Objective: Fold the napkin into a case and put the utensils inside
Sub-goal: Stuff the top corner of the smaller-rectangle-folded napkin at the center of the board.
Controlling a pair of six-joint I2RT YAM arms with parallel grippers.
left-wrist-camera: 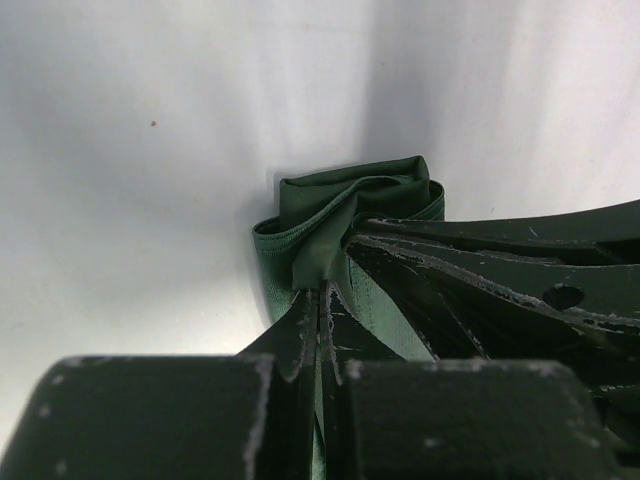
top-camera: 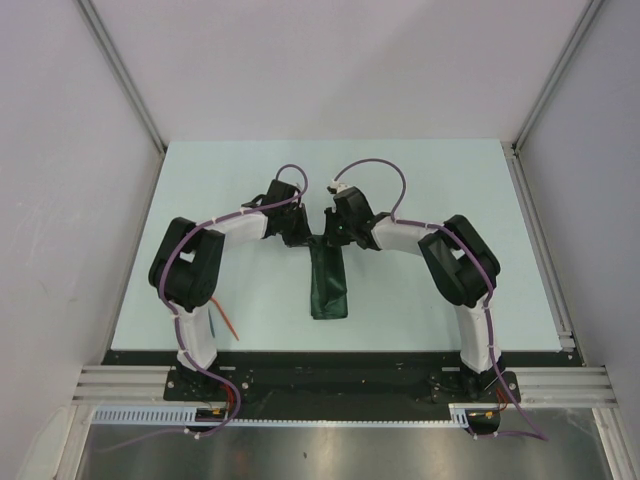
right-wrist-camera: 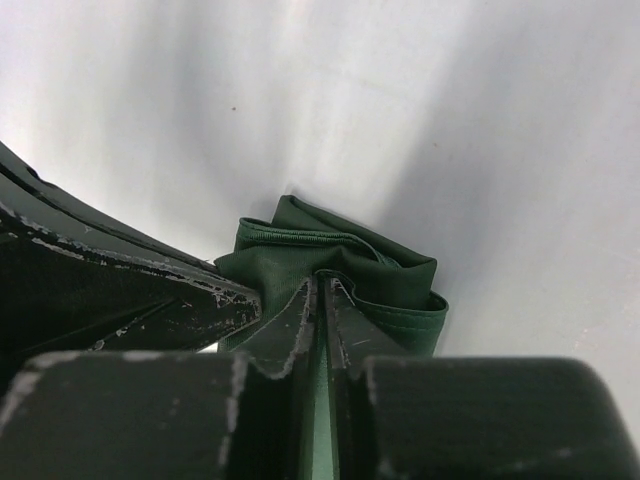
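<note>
The dark green napkin [top-camera: 329, 287] lies mid-table as a narrow, long folded strip running away from the arm bases. Both grippers meet at its far end. My left gripper [top-camera: 304, 238] is shut on a bunched fold of the napkin [left-wrist-camera: 335, 200], cloth pinched between its fingertips [left-wrist-camera: 320, 298]. My right gripper [top-camera: 339, 234] is shut on the same end of the napkin [right-wrist-camera: 300, 255], its tips [right-wrist-camera: 322, 285] clamped on the hem. An orange-red utensil [top-camera: 226, 323] lies on the table beside the left arm, partly hidden by it.
The white table top [top-camera: 430, 190] is boxed in by pale walls on three sides. A metal rail [top-camera: 340, 382] runs along the near edge by the arm bases. Each wrist view shows the other gripper's dark fingers [left-wrist-camera: 500, 260] [right-wrist-camera: 100, 290] close alongside.
</note>
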